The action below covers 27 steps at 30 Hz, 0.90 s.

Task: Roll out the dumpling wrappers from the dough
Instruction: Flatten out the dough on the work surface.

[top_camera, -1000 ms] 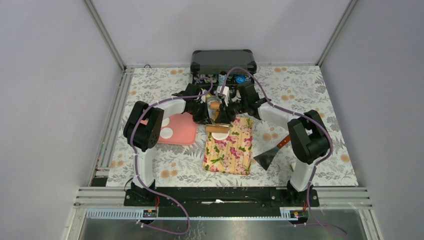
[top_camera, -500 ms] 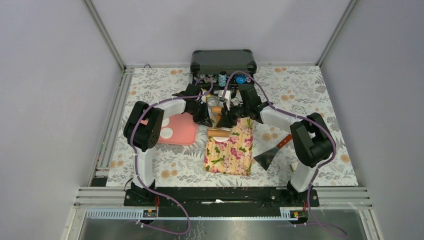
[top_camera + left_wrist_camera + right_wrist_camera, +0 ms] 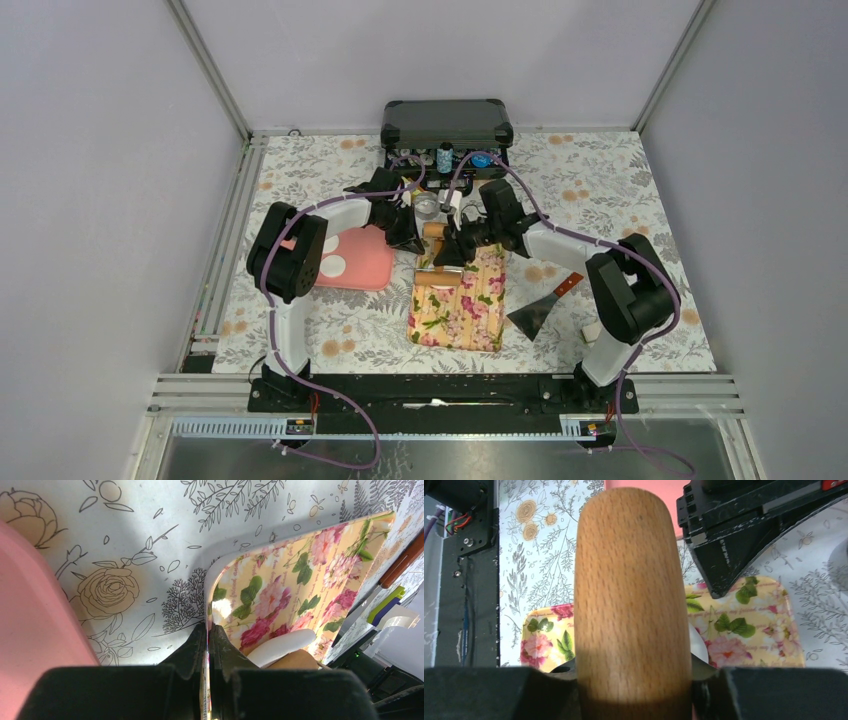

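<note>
On floral board (image 3: 460,305): one rolling pin (image 3: 631,595), one flattened dough piece (image 3: 282,646).

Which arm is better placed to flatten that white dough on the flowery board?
Right. The right end effector grips the wooden rolling pin by the dough; the left end effector is shut on a corner of the floral board, apparently steadying it.

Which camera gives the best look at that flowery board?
Top external: nearly the whole floral board shows there. The left wrist shows only part, its edge pinched in the left jaws. The right wrist shows strips either side of the wooden roller.
</note>
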Each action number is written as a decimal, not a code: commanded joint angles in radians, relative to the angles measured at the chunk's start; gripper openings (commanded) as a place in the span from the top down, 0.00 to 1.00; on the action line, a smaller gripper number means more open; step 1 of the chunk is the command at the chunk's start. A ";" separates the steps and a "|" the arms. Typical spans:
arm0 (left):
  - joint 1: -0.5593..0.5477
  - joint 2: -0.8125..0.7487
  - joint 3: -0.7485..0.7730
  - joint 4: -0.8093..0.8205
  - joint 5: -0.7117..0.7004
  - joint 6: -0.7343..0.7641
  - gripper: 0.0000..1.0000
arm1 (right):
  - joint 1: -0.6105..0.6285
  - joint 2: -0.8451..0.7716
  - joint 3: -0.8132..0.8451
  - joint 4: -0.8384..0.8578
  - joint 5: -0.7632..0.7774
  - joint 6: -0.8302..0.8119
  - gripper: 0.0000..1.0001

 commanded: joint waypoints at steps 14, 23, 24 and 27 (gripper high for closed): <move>0.026 -0.072 0.000 0.024 0.017 -0.007 1.00 | 0.020 -0.070 -0.048 -0.174 -0.077 0.044 1.00; 0.026 -0.064 0.002 0.031 0.025 -0.009 1.00 | -0.009 -0.241 0.074 0.010 0.078 0.105 1.00; 0.026 -0.061 0.001 0.032 0.027 -0.010 1.00 | -0.009 -0.222 0.092 0.024 0.135 0.118 1.00; 0.025 -0.058 0.002 0.033 0.030 -0.012 1.00 | -0.008 -0.160 0.118 0.064 0.272 0.208 1.00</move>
